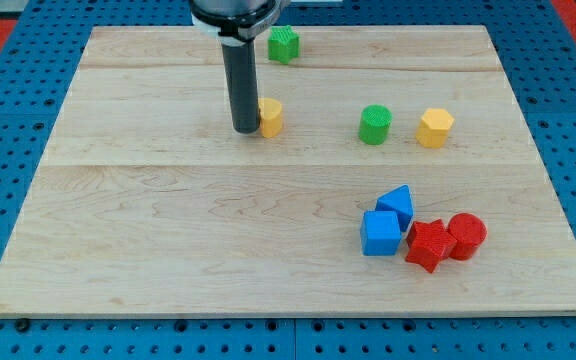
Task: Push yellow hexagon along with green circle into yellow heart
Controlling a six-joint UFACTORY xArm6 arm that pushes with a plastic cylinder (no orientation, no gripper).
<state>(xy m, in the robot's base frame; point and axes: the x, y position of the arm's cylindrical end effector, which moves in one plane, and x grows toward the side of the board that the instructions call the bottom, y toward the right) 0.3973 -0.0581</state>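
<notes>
The yellow hexagon (pixel 435 127) lies right of centre in the upper half of the wooden board. The green circle (pixel 375 124) stands just to its left, a small gap between them. The yellow heart (pixel 270 116) lies further to the view's left, partly hidden by my rod. My tip (pixel 245 130) rests on the board right against the heart's left side, far left of the circle and the hexagon.
A green block (pixel 284 44) of unclear shape sits near the board's top edge. At the lower right, two blue blocks (pixel 381 232) (pixel 397 204), a red star (pixel 429 244) and a red cylinder (pixel 466 236) cluster together. The board (pixel 148 240) lies on a blue pegboard.
</notes>
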